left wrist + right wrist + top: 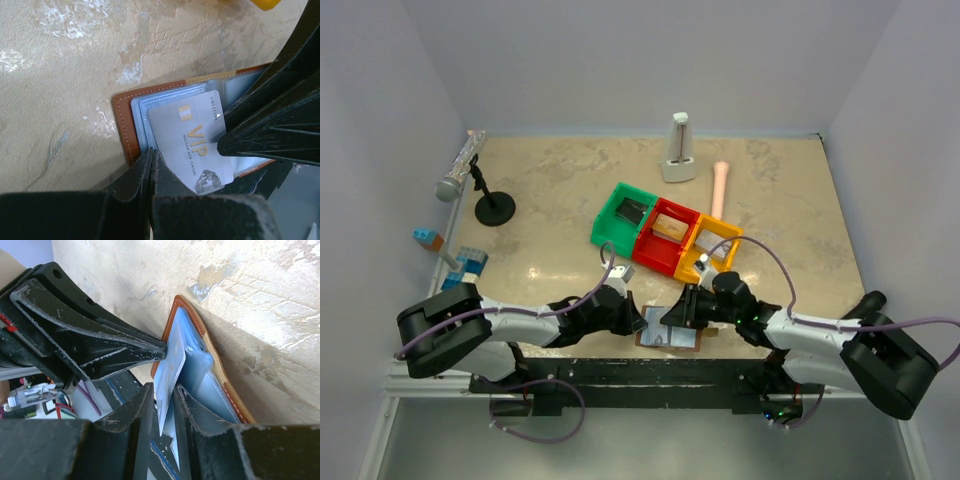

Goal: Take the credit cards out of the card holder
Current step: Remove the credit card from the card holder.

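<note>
VIP card (192, 145) seems partly out of the open card holder (121, 125), right jaws part open around it, left jaws closed; none freed.

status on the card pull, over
Left end effector shut, tip at holder edge. Right end effector part open around card, card partly out. Nothing blocking.

Right tool (164, 392) is part open around a card (172, 362) above the card holder (202, 372).
</note>
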